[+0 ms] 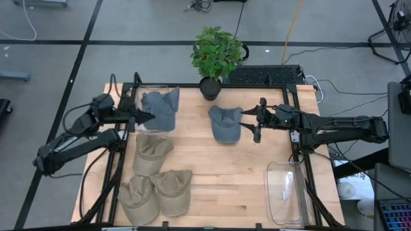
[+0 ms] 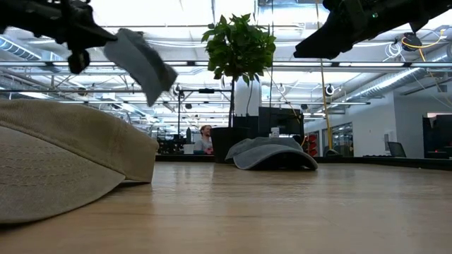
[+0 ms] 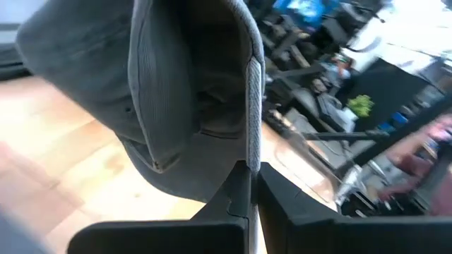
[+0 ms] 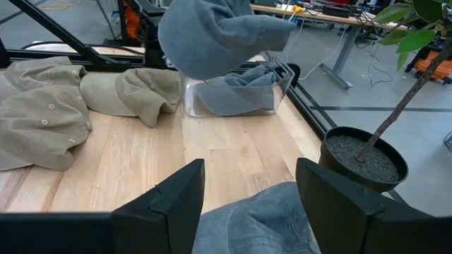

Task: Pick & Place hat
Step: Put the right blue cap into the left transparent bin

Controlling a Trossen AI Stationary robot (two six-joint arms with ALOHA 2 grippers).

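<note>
Upper left of the overhead frame: the left end effector (image 1: 142, 116) is clamped on a grey hat (image 1: 161, 108), its fingers (image 3: 240, 204) pinched together on the cap's edge in the left wrist view. The hat hangs clear of the wooden surface (image 1: 225, 167) above a clear bin (image 1: 146, 93) at the upper left corner, where the right wrist view shows another grey hat (image 4: 240, 88) already lying inside the bin. In the level view the lifted hat dangles at upper left, well above the surface.

At centre of the overhead frame, a second grey hat on the surface (image 1: 226, 123) lies just below a potted plant (image 1: 217, 58). The right end effector (image 1: 252, 122) hovers at this hat's right edge with its fingers spread apart, holding nothing; in the right wrist view the hat sits at the bottom centre between the two fingers.

Three tan hats (image 1: 156, 183) lie grouped at the lower left of the surface, one nearer the bin and two side by side at the front edge. An empty-looking clear bin at lower right (image 1: 287, 192) sits at the surface's right edge. A person (image 2: 205, 138) shows far off in the room in the level view.
</note>
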